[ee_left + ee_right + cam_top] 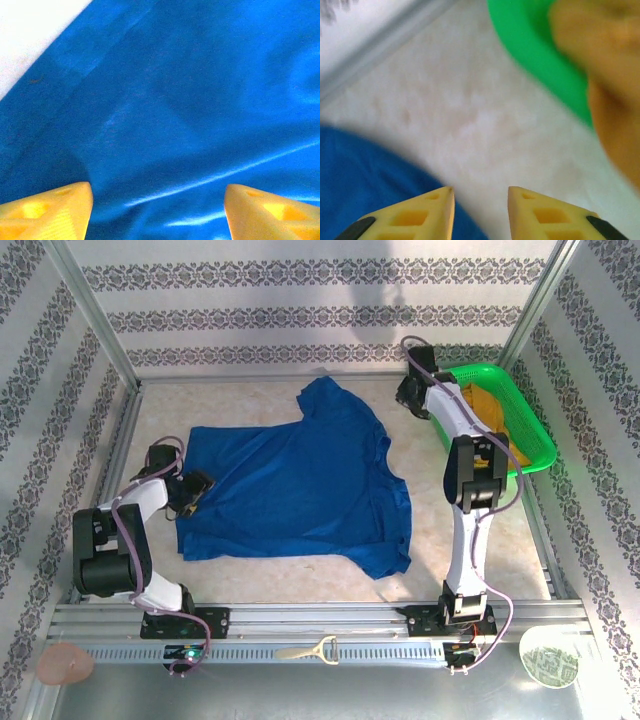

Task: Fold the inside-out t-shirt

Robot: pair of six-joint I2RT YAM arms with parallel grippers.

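Left end effector (197,486) sits nearest me, low over the left edge of the inside-out t-shirt (300,480). Its yellow fingers (45,210) are spread wide, with blue cloth beneath and nothing gripped. I see the shirt spread flat on the tabletop (240,405) between the arms, one sleeve pointing toward the far wall. Farther off, the right end effector (481,190) hangs over bare tabletop, narrowly parted and empty, between that sleeve and the green basket (525,435) holding a mustard garment (482,405).

Blue t-shirt (300,480), green basket (538,430)
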